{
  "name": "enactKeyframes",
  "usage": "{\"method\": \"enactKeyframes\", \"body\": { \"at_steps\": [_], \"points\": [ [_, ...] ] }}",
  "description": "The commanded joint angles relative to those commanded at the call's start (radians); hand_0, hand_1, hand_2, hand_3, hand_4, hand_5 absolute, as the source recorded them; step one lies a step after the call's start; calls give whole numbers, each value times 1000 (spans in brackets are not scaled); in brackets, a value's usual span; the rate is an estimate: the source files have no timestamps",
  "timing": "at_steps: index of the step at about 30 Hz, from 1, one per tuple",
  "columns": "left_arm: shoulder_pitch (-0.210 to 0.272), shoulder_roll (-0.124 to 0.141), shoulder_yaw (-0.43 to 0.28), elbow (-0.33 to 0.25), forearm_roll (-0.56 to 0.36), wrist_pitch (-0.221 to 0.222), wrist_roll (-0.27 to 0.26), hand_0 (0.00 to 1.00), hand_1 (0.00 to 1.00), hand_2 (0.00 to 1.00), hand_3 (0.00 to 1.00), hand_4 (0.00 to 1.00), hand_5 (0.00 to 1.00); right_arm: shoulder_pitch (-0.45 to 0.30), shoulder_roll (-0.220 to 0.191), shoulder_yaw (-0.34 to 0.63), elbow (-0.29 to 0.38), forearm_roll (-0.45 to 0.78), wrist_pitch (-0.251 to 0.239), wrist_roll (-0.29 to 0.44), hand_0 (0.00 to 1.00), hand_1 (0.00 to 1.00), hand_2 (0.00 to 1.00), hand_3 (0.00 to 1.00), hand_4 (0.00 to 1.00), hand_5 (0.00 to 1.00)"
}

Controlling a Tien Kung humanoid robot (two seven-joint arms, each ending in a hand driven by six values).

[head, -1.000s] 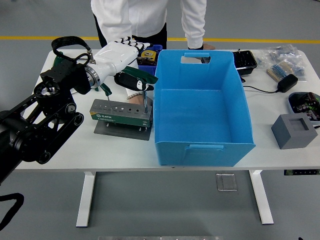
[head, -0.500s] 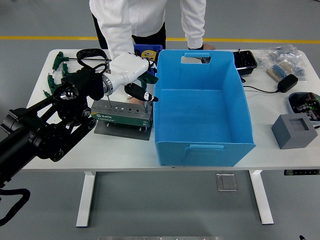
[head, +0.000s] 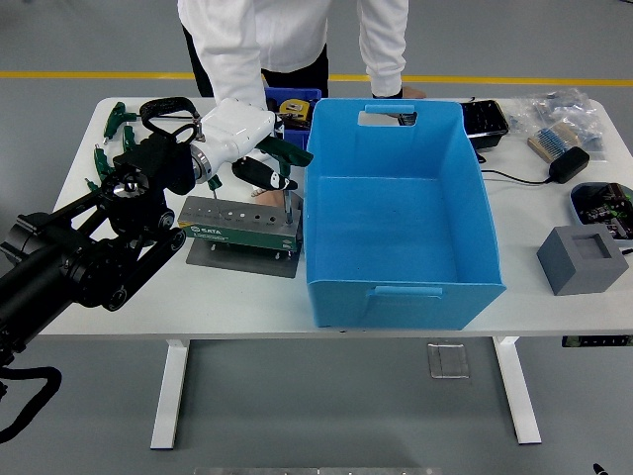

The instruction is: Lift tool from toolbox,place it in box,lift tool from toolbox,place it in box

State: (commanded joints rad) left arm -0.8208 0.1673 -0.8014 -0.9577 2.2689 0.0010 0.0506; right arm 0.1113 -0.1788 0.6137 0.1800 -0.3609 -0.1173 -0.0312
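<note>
White table [head: 247, 297], blue box [head: 396, 213] standing empty on it, green toolbox [head: 240, 226] just left of the box.

Behind the far edge, a person [head: 297, 40] in white sleeves. Over the toolbox, left hand [head: 259, 158] hanging with fingers loosely spread, gripping nothing. Upright in the toolbox's right end beside the box wall, a green-handled tool [head: 289, 205], below the fingertips; whether touched, cannot tell. More green tools [head: 111, 139] lying at the far left corner.

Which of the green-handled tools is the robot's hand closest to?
The one standing upright in the toolbox at its right end, under the left hand; another stands in the toolbox's left part, the rest lie loose at the table's left.
</note>
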Motion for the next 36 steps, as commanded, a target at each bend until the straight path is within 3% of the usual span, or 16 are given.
{"method": "enactKeyframes", "body": {
  "at_steps": [1, 2, 7, 8, 13, 14, 24, 36],
  "points": [
    [0, -2, 5, 1, 0, 4, 1, 405, 422, 388, 456, 998, 641, 0, 0, -1, 0, 0, 0, 0, 628, 587, 713, 771, 992, 951],
    [0, -4, 9, 2, -2, 6, 2, 367, 348, 357, 401, 998, 646, 0, 0, -3, 0, 1, 0, 0, 628, 587, 714, 770, 993, 951],
    [-3, -17, 29, 13, -21, 17, 6, 367, 348, 357, 401, 998, 646, -2, -1, -7, 0, 2, 1, -1, 628, 587, 714, 770, 993, 951],
    [-3, -19, 33, 15, -25, 21, 7, 321, 275, 303, 352, 998, 651, -2, -1, -9, 0, 3, 1, 0, 628, 586, 714, 770, 994, 951],
    [-5, -29, 50, 21, -39, 44, 7, 321, 275, 303, 352, 998, 651, -3, -2, -11, 0, 3, 1, 1, 628, 586, 714, 770, 994, 951],
    [-6, -31, 53, 23, -40, 49, 7, 267, 194, 243, 272, 998, 657, -3, -3, -11, 0, 4, 1, 1, 627, 586, 713, 771, 994, 950],
    [-9, -44, 61, 67, -49, 109, 7, 237, 146, 205, 235, 998, 652, -1, -5, -16, 0, 5, 0, 4, 629, 584, 711, 770, 994, 949],
    [-19, -46, 60, 90, -49, 123, 1, 216, 106, 170, 193, 998, 666, 6, -7, -11, 0, 2, -1, 5, 629, 581, 712, 771, 995, 947]
  ]
}}
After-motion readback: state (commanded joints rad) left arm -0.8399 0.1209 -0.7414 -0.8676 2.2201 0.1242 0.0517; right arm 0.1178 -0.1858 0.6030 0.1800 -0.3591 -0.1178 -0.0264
